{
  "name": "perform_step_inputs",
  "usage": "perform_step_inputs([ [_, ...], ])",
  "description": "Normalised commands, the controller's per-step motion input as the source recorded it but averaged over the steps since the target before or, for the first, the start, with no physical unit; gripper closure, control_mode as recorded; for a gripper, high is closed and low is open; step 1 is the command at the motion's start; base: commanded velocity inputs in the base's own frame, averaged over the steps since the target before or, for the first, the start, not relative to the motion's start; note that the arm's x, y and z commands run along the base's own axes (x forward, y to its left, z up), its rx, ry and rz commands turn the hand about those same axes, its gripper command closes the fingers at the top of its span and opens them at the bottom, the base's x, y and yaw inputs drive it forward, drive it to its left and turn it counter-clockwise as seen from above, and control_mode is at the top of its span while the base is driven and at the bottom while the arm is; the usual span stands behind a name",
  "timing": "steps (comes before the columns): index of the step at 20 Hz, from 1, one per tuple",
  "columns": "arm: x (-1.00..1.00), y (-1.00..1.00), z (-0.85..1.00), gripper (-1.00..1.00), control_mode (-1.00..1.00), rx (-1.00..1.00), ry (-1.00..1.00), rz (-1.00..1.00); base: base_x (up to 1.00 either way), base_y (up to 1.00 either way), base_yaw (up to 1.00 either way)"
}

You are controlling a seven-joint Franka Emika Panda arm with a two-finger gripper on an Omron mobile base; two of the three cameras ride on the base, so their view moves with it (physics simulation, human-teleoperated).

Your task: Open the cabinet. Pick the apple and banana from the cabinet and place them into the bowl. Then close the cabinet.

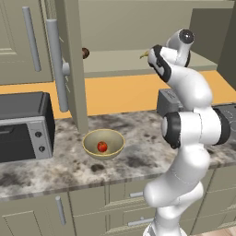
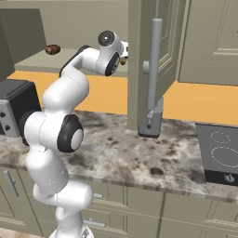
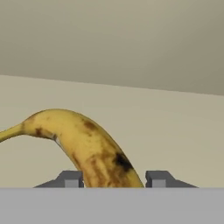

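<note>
Hand view: fingers (image 3: 72, 179) flank the banana (image 3: 92, 153), grip unclear, bare cabinet (image 3: 175, 131) shelf beyond.

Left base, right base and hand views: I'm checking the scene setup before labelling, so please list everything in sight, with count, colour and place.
cabinet: one, olive-beige, on the wall above the counter, doors open.
banana: one, yellow with brown marks, on the cabinet shelf, between the fingers.
brown object: one, dark brown, on the cabinet shelf.
bowl: one, yellow-olive, on the counter under the cabinet.
apple: one, red, inside the bowl.
toaster oven: one, black and grey, on the counter left of the bowl.
counter: one, mottled grey stone.
cooktop: one, dark, set at the counter's right end.
hand: one, dark fingers either side of the banana; grip not clear.
</note>
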Motion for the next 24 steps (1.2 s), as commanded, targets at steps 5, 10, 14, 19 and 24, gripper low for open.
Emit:
perform_step_inputs([
  [5,-0.67,0.02,0.04,1.00,-1.00,0.01,-0.01,0.02,0.00,0.00,0.00],
  [10,-0.98,0.37,0.11,1.00,-1.00,0.00,0.00,0.10,0.00,0.00,0.00],
  [14,-0.99,0.89,0.17,1.00,-1.00,-0.08,0.00,0.14,0.00,0.00,0.00],
  [19,-1.00,0.92,0.03,1.00,-1.00,-0.10,0.00,0.20,0.00,0.00,0.00],
  [24,-0.99,0.63,-0.31,1.00,-1.00,-0.10,0.02,0.24,0.00,0.00,0.00],
])
